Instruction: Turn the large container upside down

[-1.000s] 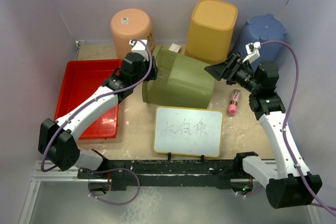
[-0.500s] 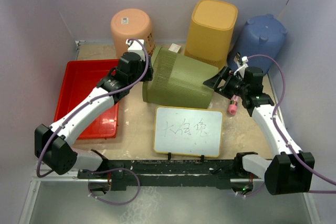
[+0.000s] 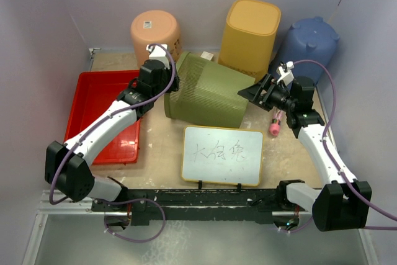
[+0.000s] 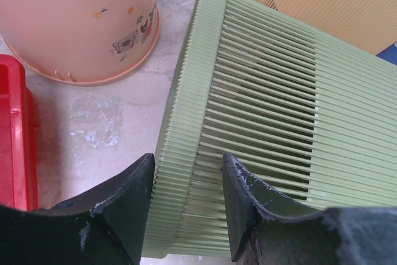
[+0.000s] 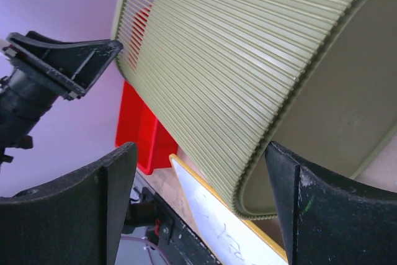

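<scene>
4 bins: green bin [image 3: 211, 94], peach bin [image 3: 155, 29], yellow bin [image 3: 251, 32], blue bin [image 3: 313, 38] partly hidden; 1 tray [image 3: 93, 110]; 1 whiteboard [image 3: 222, 154]; left hand [image 4: 186, 169] clamps green rim; right hand [image 5: 201, 153] wide.

White board [image 3: 222, 155] lying between, and nearer the arm bases than, the left fingers [image 4: 118, 209] and right fingers [image 3: 250, 89]: three dark handwritten characters, not clearly readable. Peach bucket [image 3: 155, 35] beyond the left fingers: small white label [image 3: 149, 24] on top, print too small to read
</scene>
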Action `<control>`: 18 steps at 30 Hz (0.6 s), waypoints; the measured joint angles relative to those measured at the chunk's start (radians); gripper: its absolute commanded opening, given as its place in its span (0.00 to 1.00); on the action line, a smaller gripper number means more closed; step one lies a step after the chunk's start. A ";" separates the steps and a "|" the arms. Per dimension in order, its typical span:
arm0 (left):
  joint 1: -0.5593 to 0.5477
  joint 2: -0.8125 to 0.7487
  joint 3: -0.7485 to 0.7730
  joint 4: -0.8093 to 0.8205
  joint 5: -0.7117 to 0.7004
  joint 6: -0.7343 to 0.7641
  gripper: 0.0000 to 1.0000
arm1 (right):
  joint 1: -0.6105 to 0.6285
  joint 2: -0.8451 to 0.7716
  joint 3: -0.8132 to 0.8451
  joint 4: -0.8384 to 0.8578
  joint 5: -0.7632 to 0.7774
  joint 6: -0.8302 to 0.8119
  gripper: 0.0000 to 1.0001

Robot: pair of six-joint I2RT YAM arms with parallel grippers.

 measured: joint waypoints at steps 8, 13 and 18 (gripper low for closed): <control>0.018 0.018 -0.003 0.048 0.015 -0.013 0.43 | -0.010 -0.011 0.000 0.104 -0.050 0.080 0.84; 0.025 0.033 -0.008 0.080 0.029 -0.024 0.42 | -0.013 -0.011 0.003 0.142 -0.051 0.110 0.84; 0.034 0.039 -0.013 0.098 0.035 -0.032 0.42 | -0.008 -0.010 0.034 0.160 -0.050 0.129 0.84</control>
